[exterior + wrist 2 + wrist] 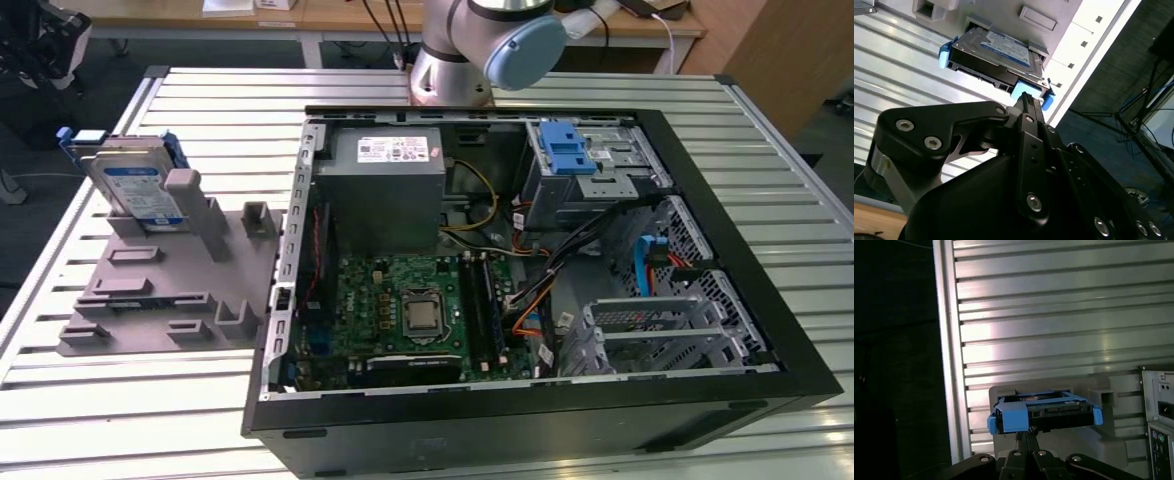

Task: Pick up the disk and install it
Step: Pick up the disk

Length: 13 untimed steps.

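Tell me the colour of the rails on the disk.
Blue rails on the disk; the first wrist view shows it best.

The desk [134,400] under me is a bed of pale ribbed metal slats, and overhead light lies on them in bright streaks in both wrist views. Past its edge, at the top of the exterior view, stands a wooden table [334,12] on white legs, with a wooden panel [767,50] at the exterior view's right. The floor [1114,95] around the desk is dark and finely textured. A thin black stand [1149,90] rises from it.
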Available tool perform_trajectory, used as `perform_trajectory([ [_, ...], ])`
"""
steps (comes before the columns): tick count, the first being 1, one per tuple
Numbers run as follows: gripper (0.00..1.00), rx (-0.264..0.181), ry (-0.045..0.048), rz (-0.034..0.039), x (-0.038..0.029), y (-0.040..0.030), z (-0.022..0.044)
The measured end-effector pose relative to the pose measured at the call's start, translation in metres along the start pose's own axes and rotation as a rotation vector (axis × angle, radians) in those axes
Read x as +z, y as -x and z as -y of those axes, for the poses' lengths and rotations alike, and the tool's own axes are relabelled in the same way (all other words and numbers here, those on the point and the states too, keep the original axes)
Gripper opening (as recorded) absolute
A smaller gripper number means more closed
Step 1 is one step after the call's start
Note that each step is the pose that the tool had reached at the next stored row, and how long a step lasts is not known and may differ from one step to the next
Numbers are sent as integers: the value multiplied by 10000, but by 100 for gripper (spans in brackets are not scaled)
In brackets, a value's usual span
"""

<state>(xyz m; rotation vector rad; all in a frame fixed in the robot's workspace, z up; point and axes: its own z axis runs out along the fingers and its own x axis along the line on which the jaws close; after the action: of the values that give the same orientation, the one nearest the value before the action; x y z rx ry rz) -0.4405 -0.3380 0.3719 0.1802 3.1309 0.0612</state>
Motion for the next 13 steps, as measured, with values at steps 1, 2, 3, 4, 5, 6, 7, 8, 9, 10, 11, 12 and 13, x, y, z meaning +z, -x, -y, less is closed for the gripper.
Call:
perform_trajectory([
  [1,11,0,0,0,0,0,0],
  [2,11,-45,-1,-1,0,0,0],
  [3,11,-174,0,-6,0,-1,0],
  [4,11,-357,1,-13,1,-1,0],
  [5,11,-536,2,-20,1,-1,0],
  [6,11,-716,2,-27,2,-1,0],
  [7,11,-898,2,-34,1,0,0],
  [8,11,-1076,3,-42,2,0,0],
  [9,11,-1260,3,-49,2,0,0],
  [10,11,-1421,4,-55,2,0,0],
  [11,11,-1571,4,-61,2,0,0],
  [12,11,-1723,4,-68,2,0,0],
  [13,11,-1855,4,-73,2,0,0],
])
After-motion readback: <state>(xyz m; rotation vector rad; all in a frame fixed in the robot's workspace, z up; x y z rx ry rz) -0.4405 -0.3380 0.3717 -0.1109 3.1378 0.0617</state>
